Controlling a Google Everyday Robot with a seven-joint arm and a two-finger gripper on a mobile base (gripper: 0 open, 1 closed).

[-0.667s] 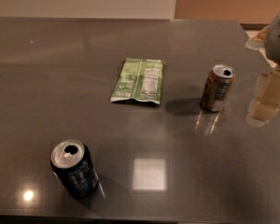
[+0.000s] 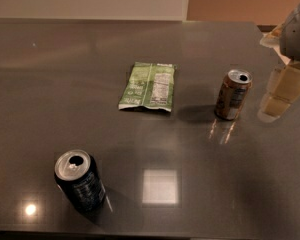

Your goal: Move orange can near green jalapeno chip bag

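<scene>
Pale beige and partly cut off by the right edge of the camera view, the pincer [image 2: 282, 94] hangs well above the glossy dark grey desk [image 2: 215, 184] beneath a rounded grey-white wrist housing. Whether it stands wide or narrow cannot be told from this angle, and it holds nothing that shows.

Just beside it, toward the left of the view, stands the small brownish-orange soda can with an opened silver top [image 2: 233, 95]. The can is upright, its long axis vertical, and it is apart from the pincer, with a narrow strip of bare desk between them. The coming move turns on this: the can lies sideways from the pincer at about the same depth on the desk, so a grasp would likely call for a reach toward the left of the view and down, closing around the can's round side.

Farther along that same line lies the flat, light green rectangular chip bag with a white nutrition panel [image 2: 149, 86]. It lies flat, its long axis running roughly away from the camera, with a clear gap between it and the can. Judged from this, the can is not yet near the bag, and the carry would run on leftward past where the can now stands.

Well apart, near the front left of the desk, a dark navy-black can with a silver top [image 2: 80, 182] stands off that path
</scene>
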